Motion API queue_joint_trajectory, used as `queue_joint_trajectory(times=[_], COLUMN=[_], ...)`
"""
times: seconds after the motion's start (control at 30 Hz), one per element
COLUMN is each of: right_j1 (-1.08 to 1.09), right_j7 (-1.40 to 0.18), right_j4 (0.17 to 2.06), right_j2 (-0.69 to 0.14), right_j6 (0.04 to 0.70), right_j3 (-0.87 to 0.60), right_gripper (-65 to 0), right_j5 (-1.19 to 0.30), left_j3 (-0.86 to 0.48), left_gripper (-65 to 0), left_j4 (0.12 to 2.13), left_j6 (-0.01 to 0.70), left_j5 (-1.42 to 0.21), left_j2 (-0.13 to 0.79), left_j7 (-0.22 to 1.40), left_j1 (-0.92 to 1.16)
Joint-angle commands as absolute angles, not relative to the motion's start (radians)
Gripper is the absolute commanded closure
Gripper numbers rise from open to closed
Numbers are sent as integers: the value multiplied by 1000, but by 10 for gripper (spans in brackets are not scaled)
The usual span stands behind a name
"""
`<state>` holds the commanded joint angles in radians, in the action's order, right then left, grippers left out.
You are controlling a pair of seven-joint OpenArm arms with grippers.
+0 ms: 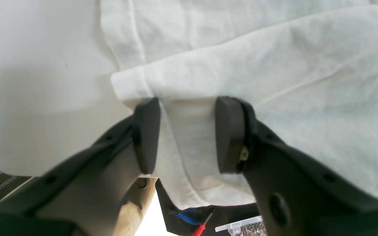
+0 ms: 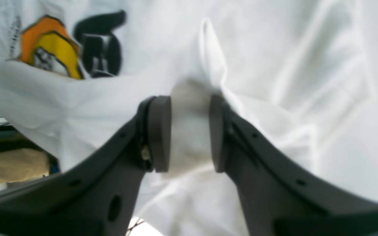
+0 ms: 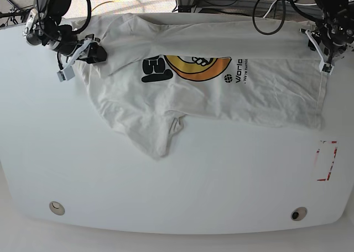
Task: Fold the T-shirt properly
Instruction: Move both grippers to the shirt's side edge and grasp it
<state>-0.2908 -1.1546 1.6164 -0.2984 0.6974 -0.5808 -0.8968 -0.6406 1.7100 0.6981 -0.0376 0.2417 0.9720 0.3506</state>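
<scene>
White table (image 3: 166, 197): T-shirt (image 3: 265, 92) wrinkled, half-folded; left claw (image 1: 187, 134), right claw (image 2: 185, 132) both open at the fabric.

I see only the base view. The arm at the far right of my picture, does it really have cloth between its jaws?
Observer: No. In the left wrist view the left gripper is open over the T-shirt, near a hemmed corner.
Operator: And the other arm?
Observer: The right gripper is open at a bunched fold of white cloth as well.
Operator: Is the print near it?
Observer: In the right wrist view the orange graphic lies up and to the left of the pads, apart from them.
</scene>
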Motion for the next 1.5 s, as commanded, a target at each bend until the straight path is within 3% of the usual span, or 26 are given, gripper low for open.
queue_joint_trajectory(times=[0.27,0.4,0.57,0.8,1.2,1.5], right_j1=[-292,-303,-346,-306,45,239], right_j7=[-1047,-1047,-1047,-1047,-1043,-1003], right_j4=[1458,1497,1595,1632,1415,1242], right_j2=[-426,-456,-466,-456,-404,-386], right_j6=[697,697,690,687,697,698], right_j3=[-581,-584,-584,-575,-490,-421], right_gripper=[-195,-195,-195,-198,-201,-201], right_j5=[-895,-937,-1049,-1049,-664,-553], left_j3=[-641,-642,-671,-707,-707,-707], left_gripper=[-257,-257,-257,-258,-260,-260], left_j4=[1710,1719,1736,1790,1831,1830], left_j6=[698,698,698,698,698,698], left_j5=[-38,-39,-41,-44,-39,-39], left_j2=[242,242,239,237,232,236], left_j7=[972,974,978,978,980,980], left_j1=[351,349,305,259,151,145])
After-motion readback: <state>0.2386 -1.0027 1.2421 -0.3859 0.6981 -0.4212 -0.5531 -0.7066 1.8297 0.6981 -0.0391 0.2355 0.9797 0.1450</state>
